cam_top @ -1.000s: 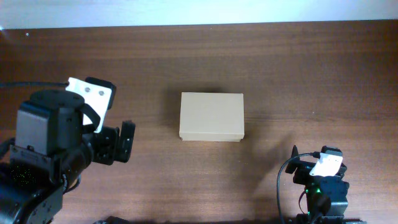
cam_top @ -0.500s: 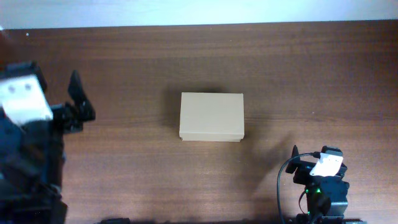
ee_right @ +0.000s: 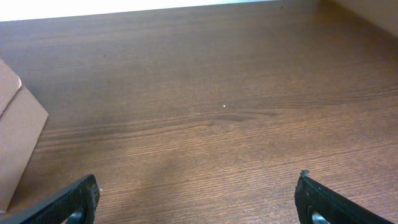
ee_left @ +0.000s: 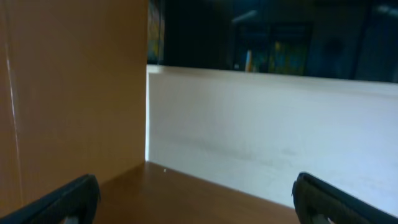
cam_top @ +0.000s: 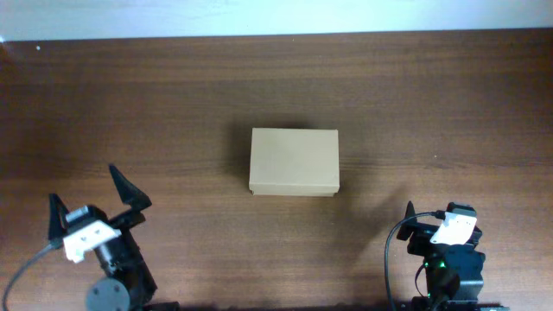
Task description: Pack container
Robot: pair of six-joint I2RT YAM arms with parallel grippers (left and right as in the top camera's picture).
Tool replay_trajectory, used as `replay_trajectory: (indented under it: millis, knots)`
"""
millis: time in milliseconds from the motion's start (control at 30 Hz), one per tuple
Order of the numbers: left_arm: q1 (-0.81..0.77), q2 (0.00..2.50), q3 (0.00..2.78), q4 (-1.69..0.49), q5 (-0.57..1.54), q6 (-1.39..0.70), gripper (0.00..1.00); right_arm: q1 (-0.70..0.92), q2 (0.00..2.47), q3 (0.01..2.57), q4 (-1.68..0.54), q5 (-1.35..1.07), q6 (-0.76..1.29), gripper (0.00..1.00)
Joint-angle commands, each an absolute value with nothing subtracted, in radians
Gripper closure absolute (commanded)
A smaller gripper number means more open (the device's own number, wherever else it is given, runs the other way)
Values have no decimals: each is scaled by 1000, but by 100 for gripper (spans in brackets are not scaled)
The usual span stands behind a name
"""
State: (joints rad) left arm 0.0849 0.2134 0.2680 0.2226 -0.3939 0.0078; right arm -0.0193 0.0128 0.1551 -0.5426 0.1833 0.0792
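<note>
Now, box (cam_top: 294, 161): brown cardboard, lid down, flat on the middle of the table (cam_top: 449, 104), touched by neither arm.
Left gripper (cam_top: 93, 206): fingers spread wide, holding nothing, near the front left edge, well apart from the box.
Right gripper (ee_right: 198, 210): fingers apart, holding nothing, front right; the box's corner shows at the left edge of its wrist view.

Table: your dark brown wood-grain tabletop (cam_top: 449, 104) is evenly lit.
Far edge: you see a pale white strip (cam_top: 259, 15).
</note>
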Motion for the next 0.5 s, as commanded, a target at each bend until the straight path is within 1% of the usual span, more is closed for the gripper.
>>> replay_trajectory:
  millis: [0,233,467]
  knots:
    - [88,108,173,243,-405,8,1,-27,4,149,-542,196,83,1]
    - [33,76,122,244,-408,9,1,-27,4,149,-542,196,83,1]
    - [30,38,56,244,-408,8,1,-27,4,149,-542,196,83,1]
